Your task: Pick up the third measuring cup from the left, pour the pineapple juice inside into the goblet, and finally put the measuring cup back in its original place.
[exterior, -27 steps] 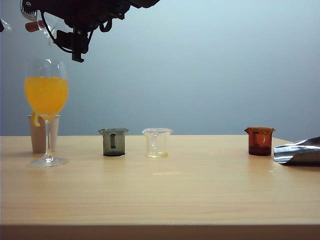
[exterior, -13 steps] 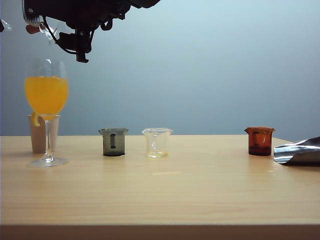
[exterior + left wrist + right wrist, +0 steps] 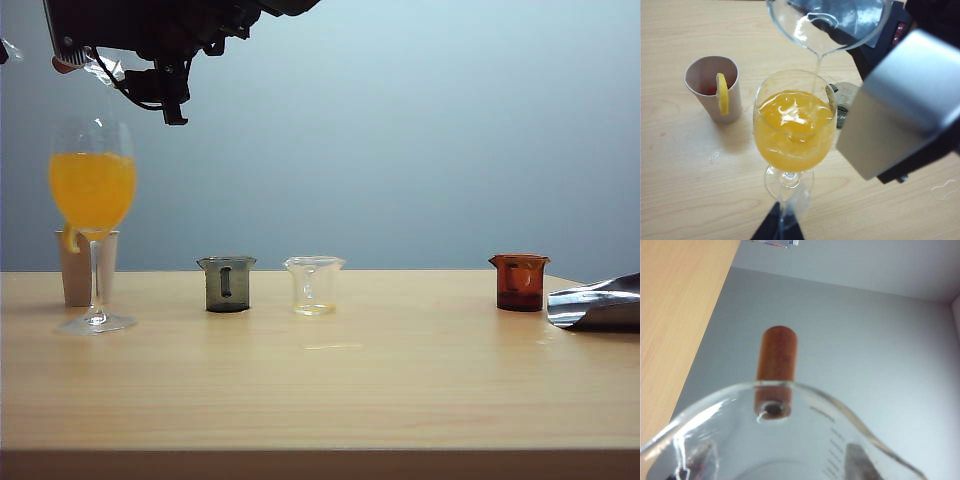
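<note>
My right gripper [image 3: 92, 52] reaches across to the upper left, shut on the third measuring cup [image 3: 101, 68], a clear cup with a brownish stub handle [image 3: 776, 370]. It holds the cup tipped above the goblet [image 3: 93, 190]. In the left wrist view a thin pale thread of pineapple juice [image 3: 815, 75] runs from the measuring cup's [image 3: 830, 25] lip into the goblet [image 3: 794, 125], which is about three-quarters full of orange-yellow liquid. My left gripper [image 3: 777, 229] shows only as a dark point by the goblet's foot, its tips together and holding nothing.
A paper cup [image 3: 78, 268] with a lemon slice [image 3: 722, 92] stands just behind the goblet. Along the table stand a grey cup [image 3: 227, 284], a clear beaker [image 3: 314, 285] and an amber-red cup [image 3: 520, 282]. A silver scoop lies at the right edge.
My right wrist has rolled and the measuring cup has turned with it above the goblet. The goblet, the other cups and the left arm have stayed put.
</note>
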`<action>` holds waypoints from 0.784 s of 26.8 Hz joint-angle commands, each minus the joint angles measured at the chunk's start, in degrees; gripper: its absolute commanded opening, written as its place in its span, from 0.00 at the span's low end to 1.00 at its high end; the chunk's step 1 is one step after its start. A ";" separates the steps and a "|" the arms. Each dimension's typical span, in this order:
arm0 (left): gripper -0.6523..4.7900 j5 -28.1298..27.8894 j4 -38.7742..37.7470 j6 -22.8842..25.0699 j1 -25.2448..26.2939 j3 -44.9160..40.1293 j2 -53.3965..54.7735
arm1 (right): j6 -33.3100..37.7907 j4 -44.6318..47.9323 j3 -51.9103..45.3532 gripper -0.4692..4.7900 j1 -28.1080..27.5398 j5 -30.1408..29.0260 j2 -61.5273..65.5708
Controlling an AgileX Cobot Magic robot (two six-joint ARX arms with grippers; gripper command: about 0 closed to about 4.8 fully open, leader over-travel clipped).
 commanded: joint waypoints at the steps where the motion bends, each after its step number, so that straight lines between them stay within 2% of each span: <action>1: 0.11 0.22 0.72 0.00 -0.04 0.22 -0.11 | -3.26 1.09 0.48 0.40 0.31 0.37 -0.61; 8: 0.11 0.22 0.72 0.00 -0.04 0.22 -0.11 | -6.19 0.15 0.48 0.40 0.31 0.31 -0.63; 14: 0.11 0.22 0.72 0.00 -0.04 0.22 -0.11 | -4.81 -0.17 0.48 0.40 0.33 -0.13 -0.63; 16: 0.11 0.22 0.72 0.00 -0.04 0.22 -0.11 | -0.70 -0.15 0.48 0.40 0.31 -0.33 -0.63; 17: 0.11 0.22 0.72 0.00 -0.04 0.22 -0.11 | 5.35 -0.13 0.48 0.40 0.31 -1.29 -0.63; 21: 0.11 0.22 0.72 0.00 -0.04 0.22 -0.11 | 20.70 -0.11 0.48 0.40 0.28 -2.14 -0.63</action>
